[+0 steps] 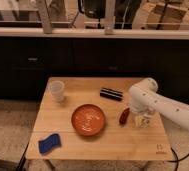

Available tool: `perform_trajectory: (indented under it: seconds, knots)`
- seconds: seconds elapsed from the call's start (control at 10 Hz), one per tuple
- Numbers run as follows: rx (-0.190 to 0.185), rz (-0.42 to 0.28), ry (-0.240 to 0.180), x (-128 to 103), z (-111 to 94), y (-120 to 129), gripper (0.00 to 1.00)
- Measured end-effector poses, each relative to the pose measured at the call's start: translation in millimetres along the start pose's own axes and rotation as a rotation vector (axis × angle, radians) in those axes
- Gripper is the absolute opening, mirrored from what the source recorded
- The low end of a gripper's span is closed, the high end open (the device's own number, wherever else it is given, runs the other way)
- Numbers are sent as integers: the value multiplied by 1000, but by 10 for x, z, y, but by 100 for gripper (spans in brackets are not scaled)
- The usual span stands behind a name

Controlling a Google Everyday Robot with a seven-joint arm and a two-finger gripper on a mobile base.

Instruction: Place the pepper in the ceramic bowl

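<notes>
Wooden table, one arm reaching in from the right of the ceramic bowl. Bowl sits at table centre, nothing in it. Pepper lies on the tabletop just right of the bowl, apart from its rim. Gripper low over the table, right of the bowl and just right of the pepper, jaws wide, holding nothing. Black rectangular bar behind-right of the bowl. White cup behind-left. Blue sponge front-left.
</notes>
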Motion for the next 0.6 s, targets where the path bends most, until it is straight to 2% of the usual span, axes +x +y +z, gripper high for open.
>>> perform_trajectory:
  seconds: [0.2,0.3,0.4,0.6]
  knots:
    - [3,-12,3,-81,-4,-35,63]
    - [3,-13,5,-88,-6,-39,63]
    - [6,-13,7,-90,-14,-47,65]
    - [5,-23,5,-35,14,-51,79]
